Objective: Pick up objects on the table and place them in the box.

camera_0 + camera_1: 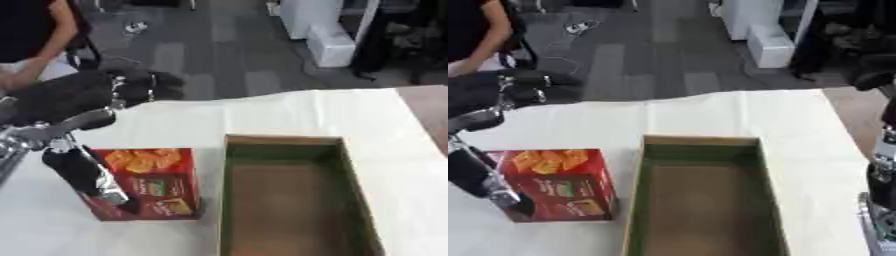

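Even, soft indoor light; both views blurry, with motion smear throughout.

no text readable anywhere. red snack box (153, 182) carries printed panels, green and yellow patches on front, orange food picture on top, but letters too blurred to read. cardboard box (289, 145) shows no label or marking.

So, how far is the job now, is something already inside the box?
Nothing looks done yet: the box shows only its bare brown bottom. In hand: the left hand is open above the red snack carton, which stands upright on the white-covered table just left of the box. Left to do: lift the carton and put it in. The right hand shows only at the right edge of the right eye view.
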Robot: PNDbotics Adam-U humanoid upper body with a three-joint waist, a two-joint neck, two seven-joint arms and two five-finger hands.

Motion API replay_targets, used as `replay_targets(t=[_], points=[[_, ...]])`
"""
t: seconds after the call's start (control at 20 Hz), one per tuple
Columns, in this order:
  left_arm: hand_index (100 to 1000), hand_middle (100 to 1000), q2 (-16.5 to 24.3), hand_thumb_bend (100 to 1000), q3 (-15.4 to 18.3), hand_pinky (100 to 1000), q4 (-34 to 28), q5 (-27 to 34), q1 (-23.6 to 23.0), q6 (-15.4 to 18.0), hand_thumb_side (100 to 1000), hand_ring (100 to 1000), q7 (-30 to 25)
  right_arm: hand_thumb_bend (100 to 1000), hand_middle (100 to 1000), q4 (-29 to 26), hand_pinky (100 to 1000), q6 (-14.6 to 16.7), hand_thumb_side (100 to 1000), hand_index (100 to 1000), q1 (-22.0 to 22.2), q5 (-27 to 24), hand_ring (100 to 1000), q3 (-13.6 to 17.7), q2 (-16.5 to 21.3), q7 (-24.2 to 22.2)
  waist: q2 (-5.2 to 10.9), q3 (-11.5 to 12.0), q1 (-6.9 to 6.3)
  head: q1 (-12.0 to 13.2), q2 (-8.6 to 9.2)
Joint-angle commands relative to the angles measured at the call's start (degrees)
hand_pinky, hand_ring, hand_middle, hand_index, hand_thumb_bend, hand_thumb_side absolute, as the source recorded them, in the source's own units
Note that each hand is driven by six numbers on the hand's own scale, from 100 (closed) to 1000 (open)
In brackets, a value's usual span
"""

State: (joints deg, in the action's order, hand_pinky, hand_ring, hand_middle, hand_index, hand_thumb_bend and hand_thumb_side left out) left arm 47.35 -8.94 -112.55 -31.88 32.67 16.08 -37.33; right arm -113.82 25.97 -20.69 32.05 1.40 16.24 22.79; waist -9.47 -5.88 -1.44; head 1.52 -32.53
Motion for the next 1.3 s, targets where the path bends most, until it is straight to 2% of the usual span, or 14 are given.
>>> replay_targets(t=[0.05, 0.25, 0.45, 0.6, 0.65, 0.75, 0.85, 1.05, 1.3], points=[[1000, 1000, 3.7, 1000, -1.0, 944, 1.1, -1.0, 1.7, 1.0, 359, 1000, -6.1, 100, 721, -0.8, 431, 0.0, 873, 823, -0.5, 0.1, 627, -0.1, 1.0, -0.4, 0.92, -0.1, -0.17, 0.8, -0.22], [1000, 1000, 4.0, 1000, -0.5, 939, 2.5, -2.5, 2.5, 0.7, 370, 1000, -9.4, 100, 719, -0.8, 429, 0.0, 873, 822, -0.4, 0.0, 626, -0.1, 1.0, -0.5, 0.86, -0.3, -0.32, 0.8, -0.29], [1000, 1000, 3.6, 1000, 0.1, 920, 3.5, -4.5, 2.2, 0.0, 382, 1000, -9.6, 100, 719, -0.8, 429, 0.0, 873, 820, -0.5, 0.0, 625, -0.1, 1.1, -0.6, 0.78, -0.3, -0.37, 0.8, -0.42], [973, 989, 3.3, 1000, 0.2, 867, 4.1, -6.8, 1.8, -0.8, 398, 1000, -9.4, 100, 719, -0.8, 428, 0.0, 872, 815, -0.5, 0.0, 624, -0.2, 1.0, -0.7, 0.76, -0.4, -0.45, 0.7, -0.52], [932, 934, 3.2, 1000, 0.6, 762, 4.0, -8.2, 1.8, -1.6, 402, 919, -8.6, 100, 719, -0.8, 428, 0.0, 872, 814, -0.5, 0.0, 624, -0.1, 1.0, -0.7, 0.77, -0.4, -0.43, 0.7, -0.58], [919, 898, 2.9, 1000, 0.9, 698, 3.7, -12.1, 1.7, -3.9, 411, 867, -5.8, 100, 719, -0.8, 428, 0.0, 872, 813, -0.5, 0.0, 624, -0.1, 1.0, -0.8, 0.76, -0.4, -0.39, 0.7, -0.62], [901, 824, 2.2, 1000, 0.2, 629, 4.0, -13.7, 1.2, -6.8, 412, 763, -2.9, 100, 719, -0.8, 429, 0.0, 872, 812, -0.6, 0.0, 624, -0.2, 1.0, -0.8, 0.74, -0.5, -0.37, 0.8, -0.62], [889, 781, 1.7, 1000, -1.8, 621, 6.1, -11.4, 0.4, -12.8, 419, 709, 0.8, 100, 719, -0.8, 429, 0.0, 871, 811, -0.7, 0.0, 624, -0.2, 1.0, -0.8, 0.71, -0.7, -0.39, 0.8, -0.68], [892, 780, 0.8, 986, -3.0, 627, 7.4, -6.7, -0.1, -15.9, 458, 705, -0.1, 100, 719, -0.8, 429, 0.0, 870, 811, -0.8, 0.0, 624, -0.1, 0.9, -0.9, 0.60, -0.9, -0.45, 0.8, -0.79]])
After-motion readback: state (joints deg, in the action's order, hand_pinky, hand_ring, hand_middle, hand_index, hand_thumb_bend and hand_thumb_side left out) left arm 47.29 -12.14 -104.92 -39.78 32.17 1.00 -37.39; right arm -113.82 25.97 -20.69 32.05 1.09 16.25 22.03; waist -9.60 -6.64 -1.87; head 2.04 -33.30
